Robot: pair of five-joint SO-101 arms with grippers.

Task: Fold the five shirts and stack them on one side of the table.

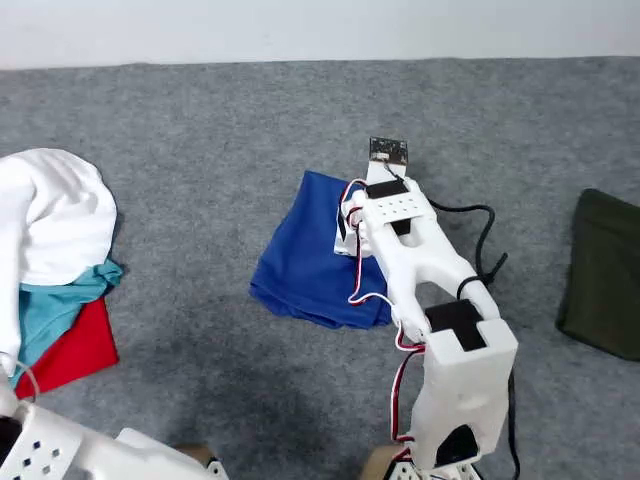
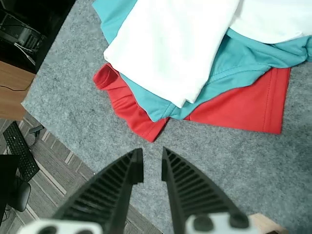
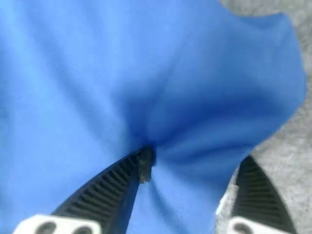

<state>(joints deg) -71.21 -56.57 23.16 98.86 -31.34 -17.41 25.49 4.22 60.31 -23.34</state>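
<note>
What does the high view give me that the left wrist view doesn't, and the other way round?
The high view adds the blue shirt in mid-table with the right arm over it, and a dark green shirt on the side away from the pile. The left wrist view adds the left gripper, slightly open above bare felt, and a keyboard down past the table's edge. Both show the white shirt over the teal shirt over the red shirt on the grey table.

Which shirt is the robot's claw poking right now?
The blue shirt in the middle: the right gripper presses into it. The white shirt, teal shirt, red shirt and dark green shirt lie untouched near the edges.
</note>
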